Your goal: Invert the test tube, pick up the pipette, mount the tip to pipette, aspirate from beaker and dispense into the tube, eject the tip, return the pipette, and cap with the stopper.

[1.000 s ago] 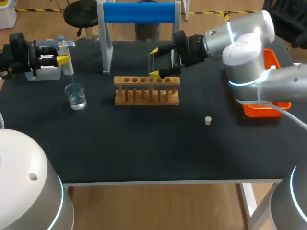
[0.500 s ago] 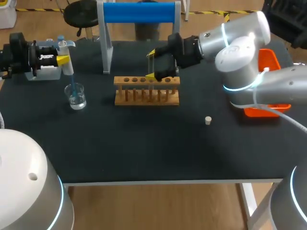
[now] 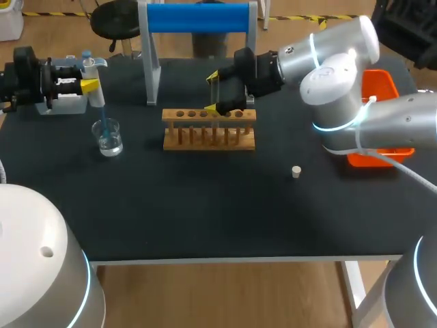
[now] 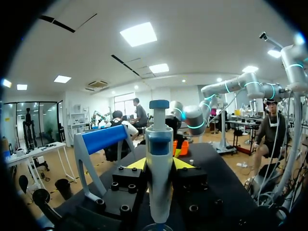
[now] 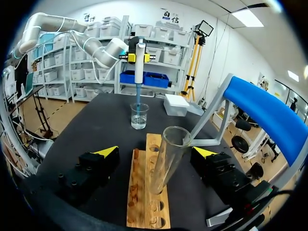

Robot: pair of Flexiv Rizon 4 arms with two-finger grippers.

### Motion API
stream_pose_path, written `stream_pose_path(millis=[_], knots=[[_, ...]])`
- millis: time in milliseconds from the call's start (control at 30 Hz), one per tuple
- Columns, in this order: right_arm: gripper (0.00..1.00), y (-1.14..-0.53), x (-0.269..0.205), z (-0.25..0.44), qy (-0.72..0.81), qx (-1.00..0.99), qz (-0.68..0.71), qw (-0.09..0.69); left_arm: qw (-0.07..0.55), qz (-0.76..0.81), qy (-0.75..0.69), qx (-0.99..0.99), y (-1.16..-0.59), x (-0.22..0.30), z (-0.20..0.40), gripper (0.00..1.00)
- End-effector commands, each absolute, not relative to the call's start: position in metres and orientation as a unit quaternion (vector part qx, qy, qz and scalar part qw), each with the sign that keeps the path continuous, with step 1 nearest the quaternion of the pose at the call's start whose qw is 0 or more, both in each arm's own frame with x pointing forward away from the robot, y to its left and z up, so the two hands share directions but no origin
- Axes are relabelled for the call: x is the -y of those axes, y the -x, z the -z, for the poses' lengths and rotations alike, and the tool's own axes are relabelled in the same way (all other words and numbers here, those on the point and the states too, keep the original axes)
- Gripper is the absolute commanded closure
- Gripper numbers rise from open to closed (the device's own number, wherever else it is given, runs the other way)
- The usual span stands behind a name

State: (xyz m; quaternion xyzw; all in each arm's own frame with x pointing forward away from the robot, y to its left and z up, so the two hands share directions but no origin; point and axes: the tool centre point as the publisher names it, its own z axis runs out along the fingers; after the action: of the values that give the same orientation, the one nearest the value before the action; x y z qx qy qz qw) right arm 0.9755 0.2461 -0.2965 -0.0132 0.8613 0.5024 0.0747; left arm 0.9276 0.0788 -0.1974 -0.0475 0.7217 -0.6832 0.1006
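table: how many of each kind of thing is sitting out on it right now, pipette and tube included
beaker: 1
test tube: 1
pipette: 1
wooden rack: 1
stopper: 1
orange bin: 1
blue-topped stand: 1
white box: 1
total: 8

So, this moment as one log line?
left end effector: holding pipette, tip in beaker | right end effector: open around test tube in rack

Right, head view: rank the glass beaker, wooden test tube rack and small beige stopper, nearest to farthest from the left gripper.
1. Glass beaker, just under the left gripper.
2. Wooden rack, mid-table.
3. Beige stopper, right side.
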Motion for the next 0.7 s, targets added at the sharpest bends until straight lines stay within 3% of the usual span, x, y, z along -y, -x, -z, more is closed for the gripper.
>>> stream_pose_path(millis=[33,700], knots=[[0.0,-0.9782,-0.2481,0.2979,0.013,-0.862,-0.501,0.075,0.101,0.683,0.048,-0.722,-0.9274,-0.0792,0.1968,1.0],[0.0,-0.9787,-0.2467,0.2971,0.009,-0.862,-0.5,0.085,0.101,0.683,0.048,-0.722,-0.9274,-0.0792,0.1968,1.0]])
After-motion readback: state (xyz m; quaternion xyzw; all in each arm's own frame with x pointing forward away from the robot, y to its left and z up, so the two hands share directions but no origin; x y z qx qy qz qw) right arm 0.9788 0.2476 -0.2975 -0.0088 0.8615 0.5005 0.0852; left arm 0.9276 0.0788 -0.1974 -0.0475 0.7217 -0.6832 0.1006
